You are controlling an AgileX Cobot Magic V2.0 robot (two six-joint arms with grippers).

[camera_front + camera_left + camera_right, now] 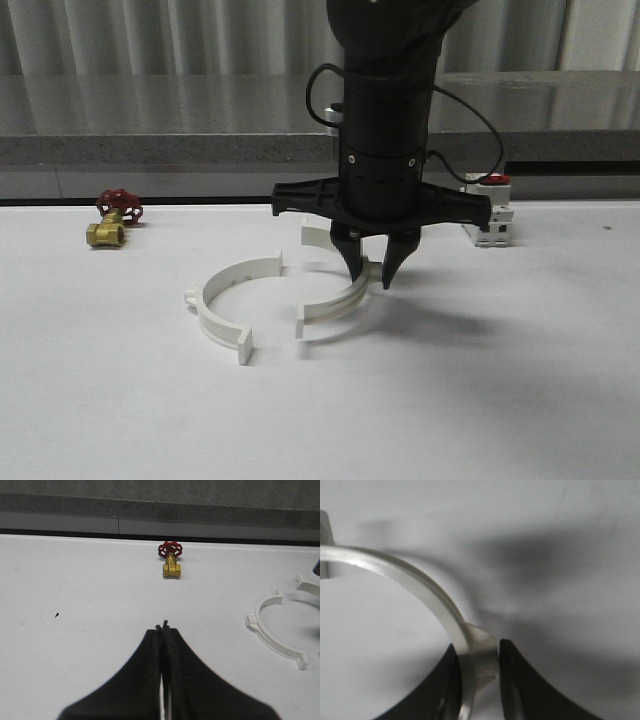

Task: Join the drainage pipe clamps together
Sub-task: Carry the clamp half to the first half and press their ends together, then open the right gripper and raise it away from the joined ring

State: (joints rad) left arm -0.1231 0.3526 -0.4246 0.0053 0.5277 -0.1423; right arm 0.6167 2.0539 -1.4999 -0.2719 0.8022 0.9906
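Over mid-table, right arm vertical, tool pinching the right clamp.

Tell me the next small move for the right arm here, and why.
Probably slide the right clamp half left toward the left clamp half. The right gripper has its fingers on either side of that band, seemingly pinching it, as the right wrist view shows, while gaps separate the two halves' end tabs. The left gripper is shut and away.
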